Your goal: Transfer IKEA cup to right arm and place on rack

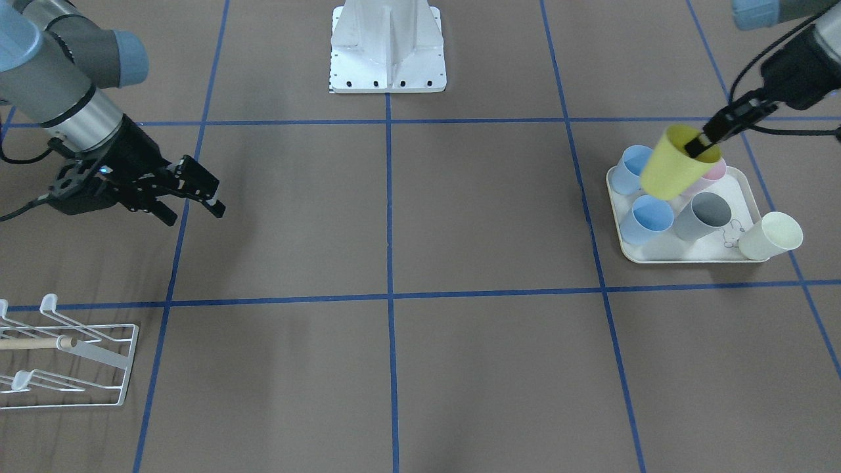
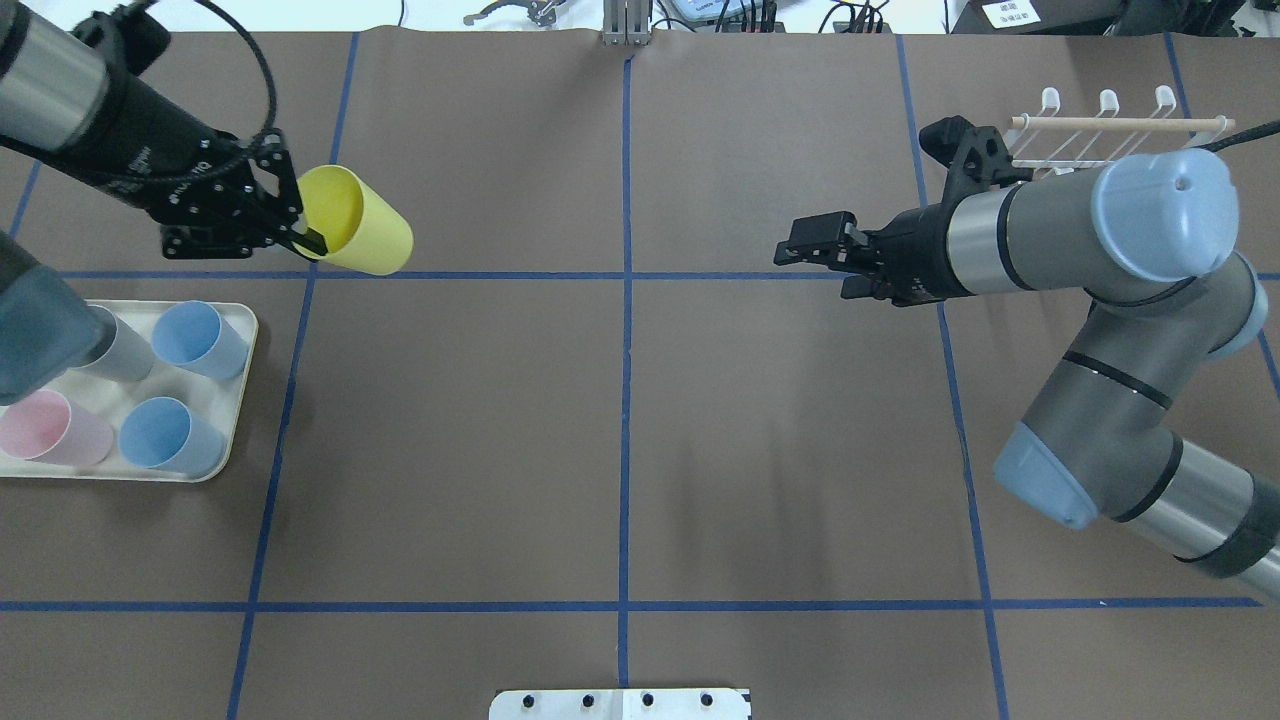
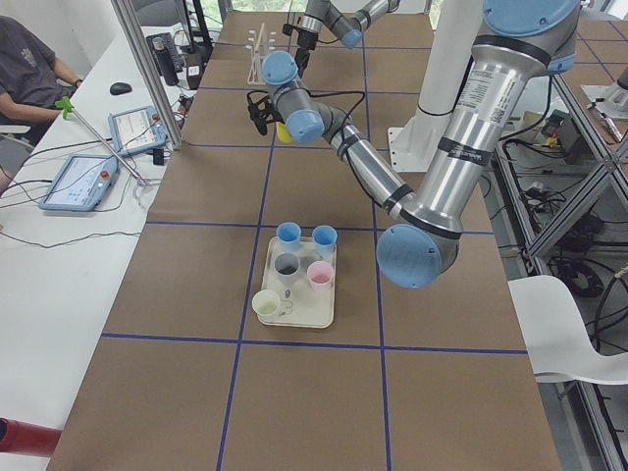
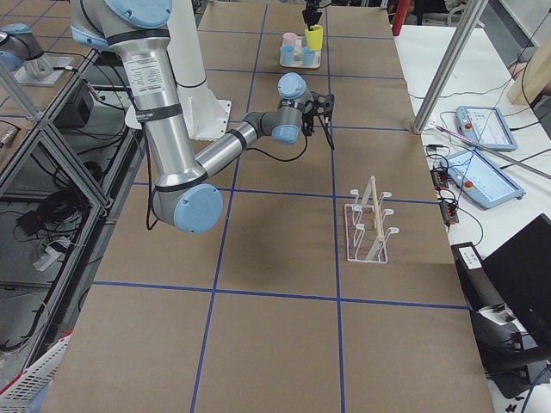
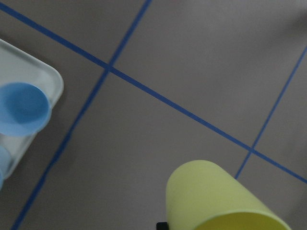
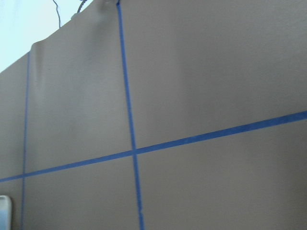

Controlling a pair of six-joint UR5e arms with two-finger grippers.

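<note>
The left gripper [image 2: 292,228] is clamped on the rim of the yellow cup [image 2: 357,234], with one finger inside the mouth and one outside. The cup is held tilted in the air near the tray [image 1: 739,187]. The right gripper [image 2: 812,252] is held above the table with its jaws spread and nothing between them. White lettering is seen on the left gripper's body, too small to be read. A small rabbit drawing [image 1: 732,234] is printed on the cream tray. Five cups are counted in the tray: two blue cups [image 1: 647,220], one grey cup [image 1: 703,215], one pink cup [image 1: 717,171] and one cream cup [image 1: 772,236] at a corner. One white wire rack [image 2: 1110,135] with one wooden dowel is set well apart, at the right arm's end.
</note>
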